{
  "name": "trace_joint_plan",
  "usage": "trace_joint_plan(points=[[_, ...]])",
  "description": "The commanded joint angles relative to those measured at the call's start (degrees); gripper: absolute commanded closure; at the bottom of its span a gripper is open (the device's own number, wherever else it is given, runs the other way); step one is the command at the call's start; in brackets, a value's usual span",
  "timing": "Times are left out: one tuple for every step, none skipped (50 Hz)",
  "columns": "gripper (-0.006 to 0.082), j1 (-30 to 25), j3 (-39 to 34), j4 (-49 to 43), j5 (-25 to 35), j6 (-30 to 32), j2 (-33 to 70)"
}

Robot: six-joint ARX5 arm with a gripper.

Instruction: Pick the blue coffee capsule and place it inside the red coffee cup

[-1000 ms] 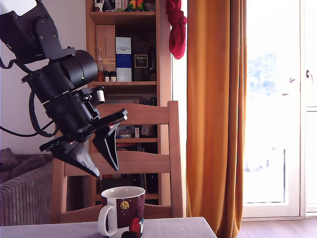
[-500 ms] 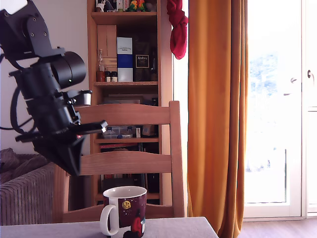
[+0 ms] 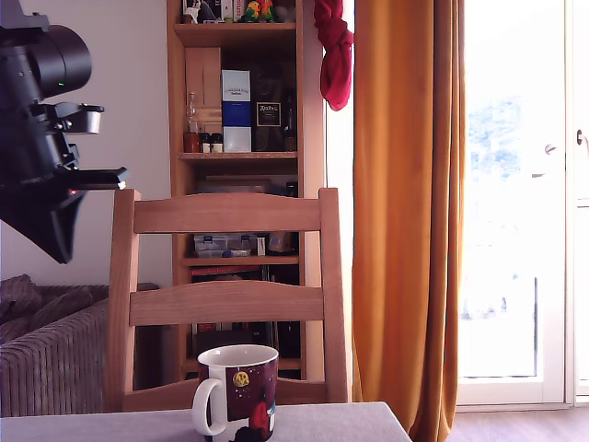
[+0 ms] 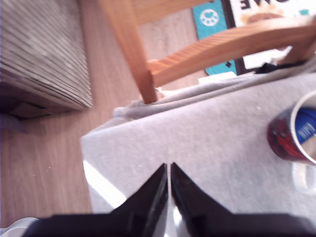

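Note:
The red coffee cup [image 3: 241,390] stands upright on the grey-covered table [image 3: 350,425], its white handle toward the exterior view's left. In the wrist view the cup [image 4: 284,139] shows its white inside, and the blue coffee capsule [image 4: 306,128] lies in it. My gripper [image 3: 61,250] hangs high at the exterior view's left edge, well above and away from the cup. Its fingers [image 4: 159,183] are pressed together with nothing between them, so the gripper [image 4: 168,167] is shut and empty.
A wooden chair [image 3: 225,295] stands right behind the table and the cup. A grey ribbed sofa [image 3: 46,359] sits at the exterior view's left, a bookshelf [image 3: 239,138] behind, and an orange curtain [image 3: 405,212] to the right. The table's edge [image 4: 98,133] drops to wooden floor.
The arm has swung up and toward the exterior view's left, away from the cup. The fingers, spread apart a second ago, have come together.

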Motion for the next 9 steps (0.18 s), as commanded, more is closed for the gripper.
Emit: trace_joint_plan(points=[[0.0786,1.4,-0.4,0.0,-0.1,0.4,-2.5],[0.0786,1.6,-0.6,0.0,-0.1,0.4,-2.8],[0.0786,1.9,-0.7,0.0,-0.1,0.6,-3.0],[0.0786,2.2,-0.9,-0.1,-0.1,0.8,-3.3],[0.0786,2.4,-1.1,-0.2,-0.1,1.0,-3.5],[0.0786,2.6,-1.3,-0.2,-0.1,1.0,-3.7],[0.0786,2.9,-1.7,-0.2,-0.1,1.1,-4.0],[0.0786,3.1,-1.9,-0.2,-0.1,1.3,-4.3],[0.0786,3.3,-2.2,-0.2,-0.1,1.4,-4.6]])
